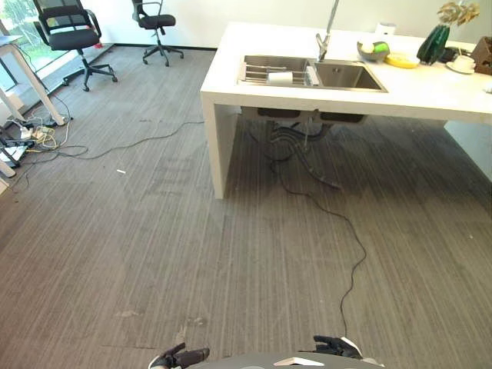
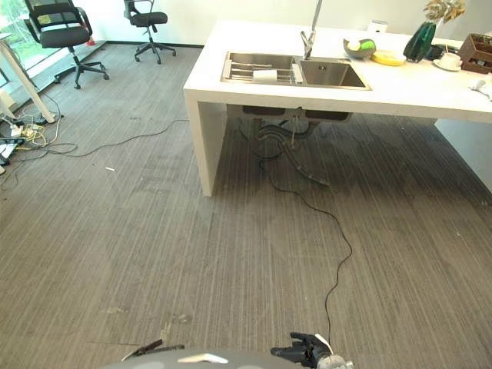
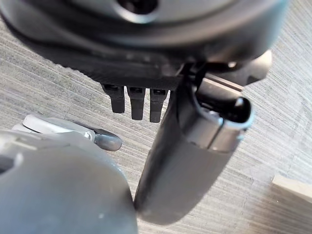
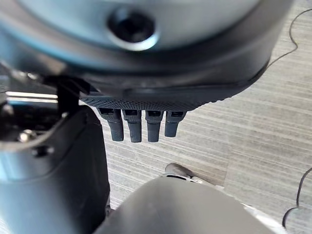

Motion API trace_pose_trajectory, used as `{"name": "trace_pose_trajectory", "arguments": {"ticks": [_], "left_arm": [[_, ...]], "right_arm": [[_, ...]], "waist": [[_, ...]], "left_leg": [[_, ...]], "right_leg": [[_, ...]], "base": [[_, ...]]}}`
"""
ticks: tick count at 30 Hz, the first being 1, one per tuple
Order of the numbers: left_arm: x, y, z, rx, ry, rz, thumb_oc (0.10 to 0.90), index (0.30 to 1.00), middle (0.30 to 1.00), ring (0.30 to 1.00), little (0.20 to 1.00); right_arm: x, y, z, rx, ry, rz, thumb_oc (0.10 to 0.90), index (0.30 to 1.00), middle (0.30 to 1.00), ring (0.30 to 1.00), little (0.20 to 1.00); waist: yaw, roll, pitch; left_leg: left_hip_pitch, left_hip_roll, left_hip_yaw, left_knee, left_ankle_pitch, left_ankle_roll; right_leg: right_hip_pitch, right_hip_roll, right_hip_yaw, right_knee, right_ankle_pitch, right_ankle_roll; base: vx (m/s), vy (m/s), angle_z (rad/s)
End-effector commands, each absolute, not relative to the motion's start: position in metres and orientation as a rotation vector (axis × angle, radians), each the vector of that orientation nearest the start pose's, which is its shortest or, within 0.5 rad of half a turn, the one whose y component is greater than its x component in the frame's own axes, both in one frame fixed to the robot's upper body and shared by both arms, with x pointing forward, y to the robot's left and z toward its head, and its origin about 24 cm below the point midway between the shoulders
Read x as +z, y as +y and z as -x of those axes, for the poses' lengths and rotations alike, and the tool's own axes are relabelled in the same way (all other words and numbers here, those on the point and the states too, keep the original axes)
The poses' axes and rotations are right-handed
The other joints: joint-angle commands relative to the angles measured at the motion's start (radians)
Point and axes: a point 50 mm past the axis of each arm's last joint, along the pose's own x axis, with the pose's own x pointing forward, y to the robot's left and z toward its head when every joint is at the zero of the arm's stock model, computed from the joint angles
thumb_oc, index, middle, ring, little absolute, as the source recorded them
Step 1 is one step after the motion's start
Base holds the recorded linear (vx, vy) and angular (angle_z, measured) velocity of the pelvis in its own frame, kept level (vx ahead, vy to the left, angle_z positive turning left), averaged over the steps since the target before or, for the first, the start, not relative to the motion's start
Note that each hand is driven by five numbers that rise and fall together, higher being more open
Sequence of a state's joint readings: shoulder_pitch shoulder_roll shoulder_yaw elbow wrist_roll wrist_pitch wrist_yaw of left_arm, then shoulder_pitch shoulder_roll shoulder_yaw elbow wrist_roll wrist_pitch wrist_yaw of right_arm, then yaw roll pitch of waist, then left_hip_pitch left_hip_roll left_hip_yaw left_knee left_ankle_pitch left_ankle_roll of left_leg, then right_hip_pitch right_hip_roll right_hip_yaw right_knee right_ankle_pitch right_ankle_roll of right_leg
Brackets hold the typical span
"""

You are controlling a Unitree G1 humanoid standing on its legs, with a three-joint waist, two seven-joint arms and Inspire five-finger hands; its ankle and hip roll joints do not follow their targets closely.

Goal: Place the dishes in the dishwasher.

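Note:
A white cup [image 1: 280, 78] lies on a rack in the left basin of the steel sink [image 1: 346, 77], far ahead in the white counter [image 1: 430, 96]. Beside the tap [image 1: 326, 34] stand a bowl [image 1: 373, 51] holding green and yellow items, a yellow dish [image 1: 403, 60] and a cup on a saucer [image 1: 463, 64]. My left hand [image 1: 184, 357] and right hand [image 1: 334, 346] hang low over the carpet, far from the counter. The wrist views show the left hand's fingers [image 3: 136, 105] and the right hand's fingers [image 4: 141, 126] straight and holding nothing.
A green vase [image 1: 433, 44] with dried leaves stands at the counter's far right. A thin black cable [image 1: 350, 231] runs across the carpet from under the sink. Two office chairs [image 1: 73, 34] and a desk with a tangle of wires [image 1: 31, 138] stand at the far left.

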State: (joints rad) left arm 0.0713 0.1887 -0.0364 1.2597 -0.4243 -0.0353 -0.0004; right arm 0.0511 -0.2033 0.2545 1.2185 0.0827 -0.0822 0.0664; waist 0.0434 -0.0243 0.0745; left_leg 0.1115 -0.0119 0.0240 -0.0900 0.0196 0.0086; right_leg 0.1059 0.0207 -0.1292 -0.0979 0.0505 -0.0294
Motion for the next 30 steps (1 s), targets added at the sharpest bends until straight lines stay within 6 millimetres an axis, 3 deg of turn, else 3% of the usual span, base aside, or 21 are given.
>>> {"name": "trace_pose_trajectory", "arguments": {"ticks": [1, 15, 17, 20, 21, 23, 30], "left_arm": [[-0.175, 0.186, -0.059, 0.270, 1.248, 0.243, 0.800, 0.900, 0.900, 0.900, 0.900], [-0.157, 0.168, -0.104, 0.123, 1.037, 0.199, 0.800, 0.900, 0.900, 0.900, 0.900], [-0.167, 0.169, -0.090, 0.159, 1.130, 0.180, 0.800, 0.900, 0.900, 0.900, 0.900], [-0.170, 0.180, -0.084, 0.205, 1.176, 0.160, 0.800, 0.900, 0.900, 0.900, 0.900], [-0.171, 0.195, -0.073, 0.208, 1.223, 0.142, 0.800, 0.900, 0.900, 0.900, 0.900], [-0.171, 0.203, -0.071, 0.266, 1.231, 0.146, 0.800, 0.900, 0.900, 0.900, 0.900], [-0.169, 0.213, -0.080, 0.352, 1.208, 0.192, 0.800, 0.900, 0.900, 0.900, 0.900]], "right_arm": [[-0.170, -0.223, -0.051, 0.077, 1.307, 0.269, 0.800, 0.900, 0.900, 0.900, 0.900], [-0.169, -0.231, -0.040, -0.023, 1.320, 0.254, 0.800, 0.900, 0.900, 0.900, 0.900], [-0.169, -0.231, -0.042, -0.037, 1.317, 0.246, 0.800, 0.900, 0.900, 0.900, 0.900], [-0.170, -0.227, -0.046, -0.030, 1.304, 0.225, 0.800, 0.900, 0.900, 0.900, 0.900], [-0.170, -0.225, -0.049, -0.034, 1.298, 0.193, 0.800, 0.900, 0.900, 0.900, 0.900], [-0.170, -0.227, -0.047, -0.038, 1.306, 0.191, 0.800, 0.900, 0.900, 0.900, 0.900], [-0.166, -0.229, -0.068, -0.028, 1.256, 0.198, 0.800, 0.900, 0.900, 0.900, 0.900]], "waist": [[-0.005, 0.007, -0.010], [-0.036, 0.025, 0.003], [-0.037, 0.022, 0.004], [-0.036, 0.018, 0.007], [-0.029, 0.016, 0.010], [-0.028, 0.015, 0.010], [-0.031, 0.020, 0.018]], "left_leg": [[-0.016, 0.007, 0.038, 0.003, -0.009, -0.054], [-0.018, 0.013, 0.049, 0.003, -0.006, -0.053], [-0.015, 0.015, 0.049, 0.003, -0.009, -0.055], [-0.009, 0.019, 0.049, 0.003, -0.011, -0.058], [-0.010, 0.020, 0.046, 0.003, -0.010, -0.059], [-0.009, 0.021, 0.044, 0.003, -0.010, -0.061], [-0.008, 0.034, 0.049, 0.003, -0.007, -0.074]], "right_leg": [[-0.002, -0.055, 0.049, 0.011, -0.026, 0.134], [-0.012, -0.047, 0.070, 0.011, -0.021, 0.131], [-0.011, -0.045, 0.068, 0.011, -0.024, 0.130], [-0.007, -0.043, 0.067, 0.011, -0.029, 0.127], [-0.006, -0.042, 0.065, 0.011, -0.031, 0.126], [-0.004, -0.041, 0.065, 0.011, -0.034, 0.125], [-0.006, -0.033, 0.065, 0.011, -0.044, 0.114]], "base": [[0.00, 0.000, 0.00], [0.00, -0.008, -0.03], [0.02, -0.040, -0.03], [0.02, -0.043, -0.01], [0.01, -0.036, -0.02], [0.01, -0.019, 0.00], [0.05, -0.061, 0.00]]}}
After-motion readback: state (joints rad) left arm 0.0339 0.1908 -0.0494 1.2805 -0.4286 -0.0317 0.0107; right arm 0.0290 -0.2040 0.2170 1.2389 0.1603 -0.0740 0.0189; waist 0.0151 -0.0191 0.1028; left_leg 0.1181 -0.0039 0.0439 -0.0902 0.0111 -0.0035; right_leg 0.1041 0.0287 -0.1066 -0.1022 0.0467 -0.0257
